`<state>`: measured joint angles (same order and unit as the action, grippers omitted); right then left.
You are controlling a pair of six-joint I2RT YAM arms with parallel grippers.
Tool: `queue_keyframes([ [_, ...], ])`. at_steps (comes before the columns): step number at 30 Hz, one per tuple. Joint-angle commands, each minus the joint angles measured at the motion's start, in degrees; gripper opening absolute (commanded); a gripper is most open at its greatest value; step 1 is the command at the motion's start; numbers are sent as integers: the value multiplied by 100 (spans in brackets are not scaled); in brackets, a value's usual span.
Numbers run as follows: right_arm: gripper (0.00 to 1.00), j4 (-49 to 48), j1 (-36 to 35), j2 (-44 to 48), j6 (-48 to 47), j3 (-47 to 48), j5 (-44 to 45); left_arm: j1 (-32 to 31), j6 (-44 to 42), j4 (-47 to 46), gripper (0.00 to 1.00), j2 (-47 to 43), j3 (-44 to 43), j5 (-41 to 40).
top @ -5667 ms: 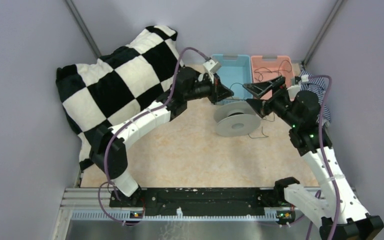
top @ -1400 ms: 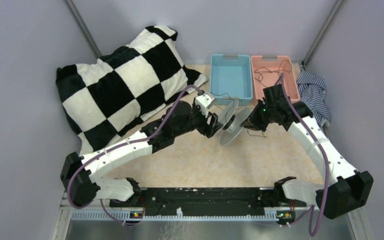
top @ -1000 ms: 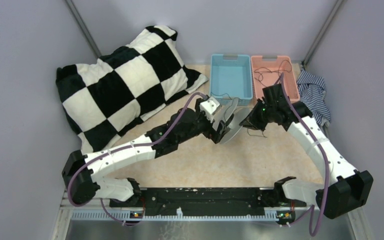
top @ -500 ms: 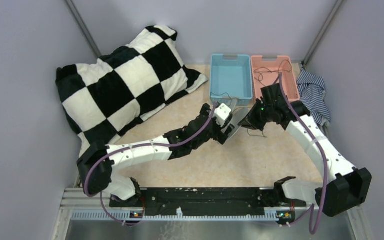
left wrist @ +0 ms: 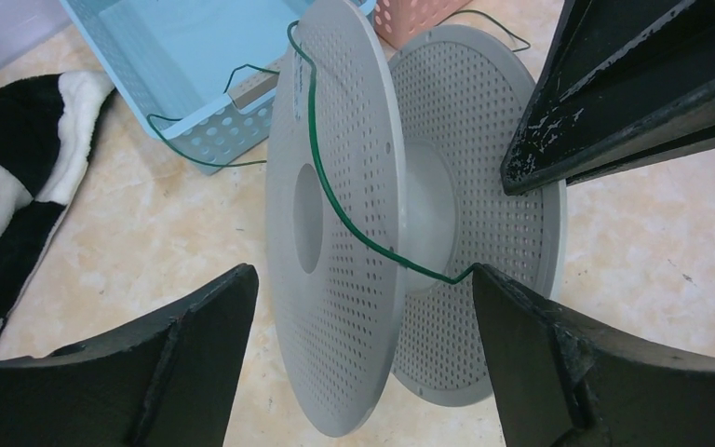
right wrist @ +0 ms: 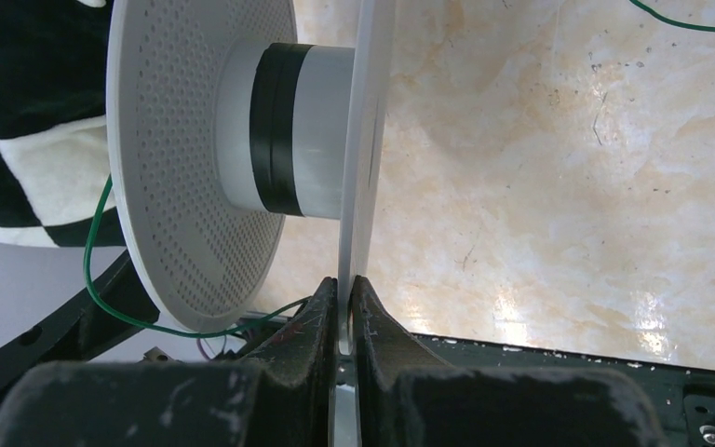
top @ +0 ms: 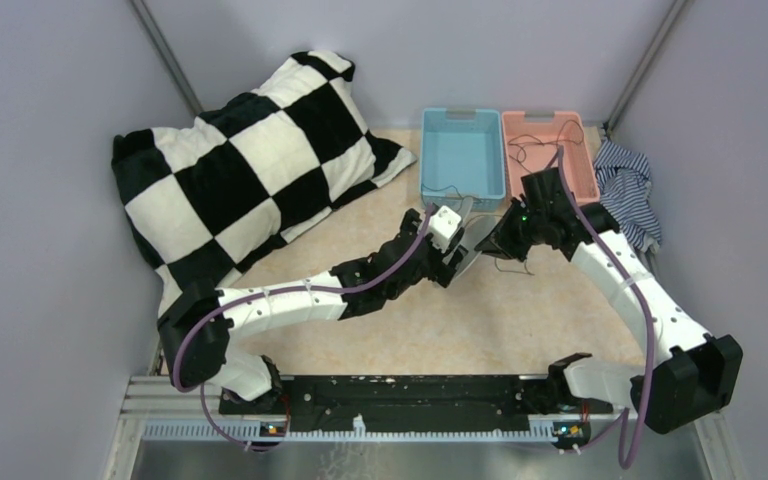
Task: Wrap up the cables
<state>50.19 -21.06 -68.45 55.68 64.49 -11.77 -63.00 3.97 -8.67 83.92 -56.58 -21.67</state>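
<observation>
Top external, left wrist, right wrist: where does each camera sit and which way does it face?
Top external: above and behind the bases, facing down at the table; both arms show, left hand and right hand meeting at the spool.
Left wrist: on the left arm, facing forward between its open fingers at the spool's face.
Right wrist: on the right arm, facing along its shut fingers, pinching a spool flange.
Shared: both wrist views show spool and green cable.
</observation>
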Motion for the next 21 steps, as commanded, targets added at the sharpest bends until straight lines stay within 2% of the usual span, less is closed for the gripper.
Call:
queue_keyframes([
  [1,0,-457,-65,82,83,49,-183,-19,108,-353,92,-24,-266,102],
  [6,0,-480,-71,94,83,28,-204,-19,92,-432,92,-41,-293,13],
  [13,0,-512,-69,117,103,-8,-229,-19,226,-494,85,-25,-237,-131],
  [21,0,-548,-64,138,129,-34,-252,-19,270,-483,66,-2,-205,-232],
])
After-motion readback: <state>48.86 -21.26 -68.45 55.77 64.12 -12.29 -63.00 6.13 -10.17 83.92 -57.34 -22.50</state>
